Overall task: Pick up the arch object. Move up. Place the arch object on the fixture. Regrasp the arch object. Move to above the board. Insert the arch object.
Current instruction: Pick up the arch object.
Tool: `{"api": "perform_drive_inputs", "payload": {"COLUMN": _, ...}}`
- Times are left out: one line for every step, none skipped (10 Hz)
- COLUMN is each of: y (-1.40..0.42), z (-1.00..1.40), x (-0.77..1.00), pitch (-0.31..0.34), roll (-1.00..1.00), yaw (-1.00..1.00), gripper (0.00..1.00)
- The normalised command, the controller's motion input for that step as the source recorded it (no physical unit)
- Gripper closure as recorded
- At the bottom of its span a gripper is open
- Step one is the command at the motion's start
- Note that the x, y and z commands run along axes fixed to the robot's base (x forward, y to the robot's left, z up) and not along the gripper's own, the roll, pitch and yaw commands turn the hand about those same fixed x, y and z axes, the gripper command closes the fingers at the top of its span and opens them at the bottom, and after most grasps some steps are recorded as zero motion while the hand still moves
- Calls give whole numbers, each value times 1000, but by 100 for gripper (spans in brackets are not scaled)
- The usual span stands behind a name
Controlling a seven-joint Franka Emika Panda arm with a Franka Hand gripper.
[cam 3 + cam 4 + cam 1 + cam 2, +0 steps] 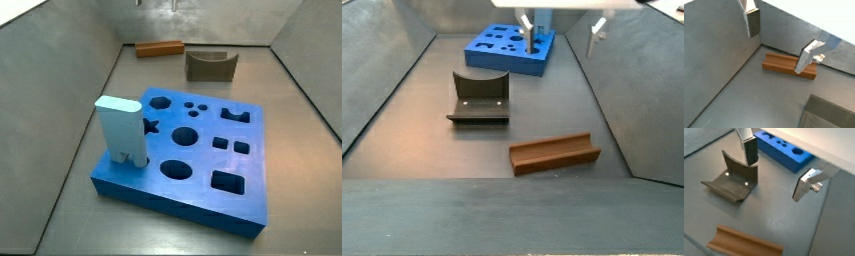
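Note:
The arch object (553, 153), an orange-brown block with a groove along its top, lies on the grey floor near a wall; it also shows in both wrist views (784, 64) (744, 244) and far off in a side view (159, 48). The fixture (478, 97) (732, 178) (210, 64) stands between it and the board (201, 150) (509, 50) (784, 150). My gripper (563, 25) (779, 40) (776, 169) hangs high above the floor, open and empty, its fingers (753, 22) wide apart. It is only barely visible at the upper edge of a side view (160, 5).
A pale blue upright pillar (120, 128) stands in a hole at one corner of the board. Sloping grey walls (389, 80) enclose the floor on all sides. A dark grey raised step (831, 112) lies in front of the arch object.

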Motion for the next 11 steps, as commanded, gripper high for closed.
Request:
{"api": "perform_drive_inputs", "payload": {"y": 557, "z": -357, "x": -91, "pitch": 46, "roll": 0, "yaw": -417, "gripper": 0}}
{"api": "perform_drive_inputs", "payload": {"y": 531, "z": -309, "x": -89, "pitch": 31, "roll": 0, "yaw": -440, "gripper": 0}}
{"api": "perform_drive_inputs", "payload": {"y": 251, "z": -129, "x": -51, "pitch": 0, "roll": 51, "yaw": -706, "gripper": 0}}
{"api": "perform_drive_inputs", "payload": {"y": 174, "z": -146, "x": -17, "pitch": 0, "roll": 63, "yaw": -783, "gripper": 0}}
{"api": "perform_drive_inputs", "payload": {"y": 123, "z": -106, "x": 0, "pitch": 0, "roll": 56, "yaw": -834, "gripper": 0}}
{"api": "perform_drive_inputs", "payload": {"y": 0, "z": 0, "x": 0, "pitch": -19, "roll": 0, "yaw": 0, "gripper": 0}}
{"api": "perform_drive_inputs", "payload": {"y": 0, "z": 0, "x": 0, "pitch": -31, "roll": 0, "yaw": 0, "gripper": 0}}
{"api": "perform_drive_inputs", "payload": {"y": 0, "z": 0, "x": -66, "pitch": -30, "roll": 0, "yaw": -614, "gripper": 0}}
{"api": "perform_drive_inputs", "payload": {"y": 0, "z": -6, "x": -37, "pitch": -31, "roll": 0, "yaw": -971, "gripper": 0}}
{"api": "perform_drive_inputs", "payload": {"y": 243, "z": -69, "x": 131, "pitch": -14, "roll": 0, "yaw": -740, "gripper": 0}}
{"api": "perform_drive_inputs", "payload": {"y": 460, "z": -97, "x": 551, "pitch": 0, "roll": -1, "yaw": -483, "gripper": 0}}
